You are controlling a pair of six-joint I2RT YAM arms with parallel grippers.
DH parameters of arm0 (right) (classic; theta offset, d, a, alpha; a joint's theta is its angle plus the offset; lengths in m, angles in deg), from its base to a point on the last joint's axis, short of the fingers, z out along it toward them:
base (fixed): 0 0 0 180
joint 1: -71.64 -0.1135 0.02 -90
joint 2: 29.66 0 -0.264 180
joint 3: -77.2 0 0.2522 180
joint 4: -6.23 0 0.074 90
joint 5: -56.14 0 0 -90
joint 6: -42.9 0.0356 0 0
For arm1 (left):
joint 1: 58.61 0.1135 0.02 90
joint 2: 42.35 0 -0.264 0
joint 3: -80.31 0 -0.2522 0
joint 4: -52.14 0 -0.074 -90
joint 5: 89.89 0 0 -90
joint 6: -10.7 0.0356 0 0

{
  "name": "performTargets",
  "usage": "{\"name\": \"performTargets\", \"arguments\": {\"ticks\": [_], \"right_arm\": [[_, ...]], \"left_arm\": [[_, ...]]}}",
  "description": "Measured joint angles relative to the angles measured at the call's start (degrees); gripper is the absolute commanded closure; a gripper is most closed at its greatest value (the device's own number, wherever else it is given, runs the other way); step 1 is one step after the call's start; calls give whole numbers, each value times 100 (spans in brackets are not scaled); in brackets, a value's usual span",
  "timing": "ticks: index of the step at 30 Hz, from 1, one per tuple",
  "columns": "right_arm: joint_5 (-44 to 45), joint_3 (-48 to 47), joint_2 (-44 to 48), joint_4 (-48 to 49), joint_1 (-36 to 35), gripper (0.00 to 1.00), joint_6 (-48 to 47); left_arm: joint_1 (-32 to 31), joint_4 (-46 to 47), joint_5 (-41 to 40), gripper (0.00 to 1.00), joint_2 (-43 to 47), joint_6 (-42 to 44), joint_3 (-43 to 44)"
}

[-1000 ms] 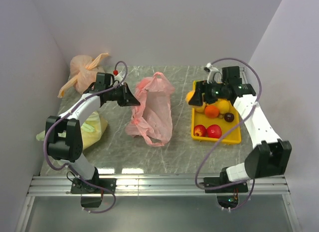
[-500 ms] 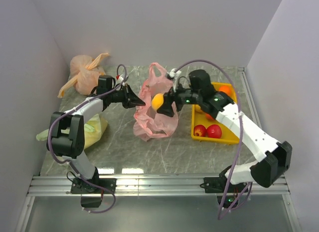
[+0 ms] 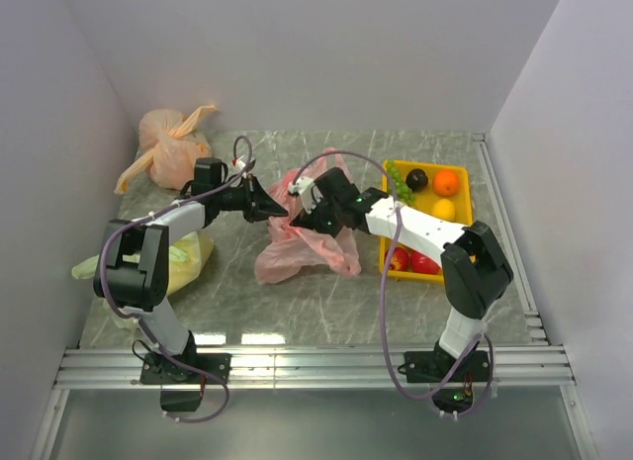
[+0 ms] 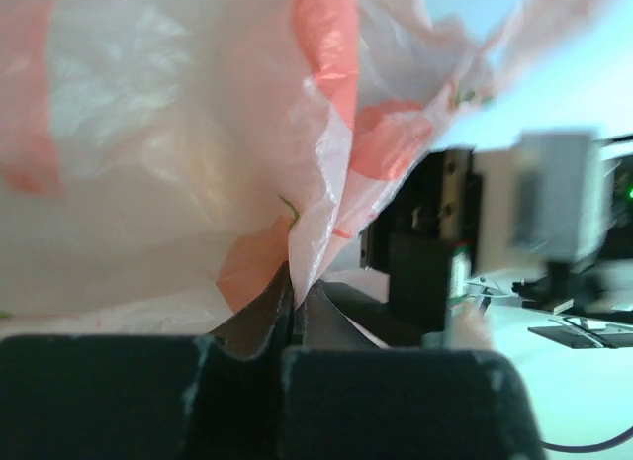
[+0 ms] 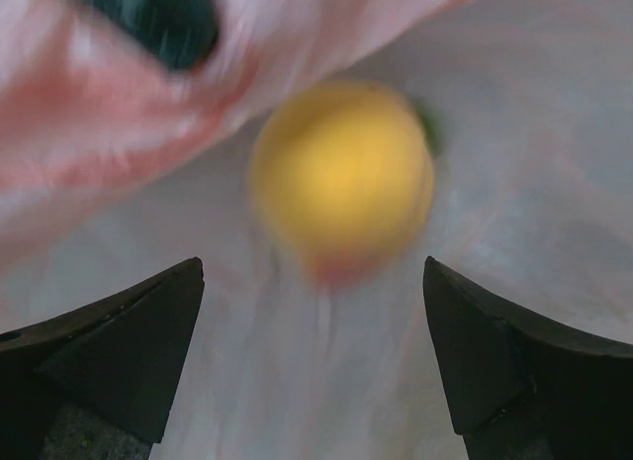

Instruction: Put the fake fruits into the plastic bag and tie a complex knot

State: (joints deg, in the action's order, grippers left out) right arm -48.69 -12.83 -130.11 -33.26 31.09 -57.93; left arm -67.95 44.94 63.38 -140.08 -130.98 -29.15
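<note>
Right now I am pinching the thin, crinkly, translucent pink plastic bag [image 3: 297,250] at its rim with my left gripper [image 4: 294,304]. Its two fingers are pressing together with only a fold of film between them, holding the mouth up. The bag is lying in the middle of the top view, between my left arm and the yellow plastic tray [image 3: 468,198] at the right, where the other fake fruits [image 3: 447,181] are waiting.

My right gripper [image 5: 313,274] is reaching into the mouth with its fingers spread wide, gripping nothing. A round yellow-orange fake fruit [image 5: 341,173] is showing just beyond the tips, touching neither. It is blurred, so I cannot tell whether it is resting on the film.

I am judging the film to be very light, limp and slippery, and easy to tear. A pinch on a single layer is likely to slide, so I am favouring a bunched fold of the rim or a loop handle. The fruit will probably roll and drag the bottom down.
</note>
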Motion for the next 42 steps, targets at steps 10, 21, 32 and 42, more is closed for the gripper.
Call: {"name": "performTargets", "arguments": {"ticks": [10, 21, 32, 42], "right_arm": [[970, 1257, -31, -186, -319, 0, -1285], [723, 195, 597, -789, -319, 0, -1556], [564, -686, 597, -879, -391, 0, -1733], [2474, -433, 173, -304, -483, 0, -2164]], "left_arm": [[326, -1952, -256, 100, -343, 2210, 671], [321, -2811, -695, 100, -199, 3480, 632], [24, -2378, -800, 100, -133, 3069, 557], [13, -2232, -876, 99, 72, 3029, 485]]}}
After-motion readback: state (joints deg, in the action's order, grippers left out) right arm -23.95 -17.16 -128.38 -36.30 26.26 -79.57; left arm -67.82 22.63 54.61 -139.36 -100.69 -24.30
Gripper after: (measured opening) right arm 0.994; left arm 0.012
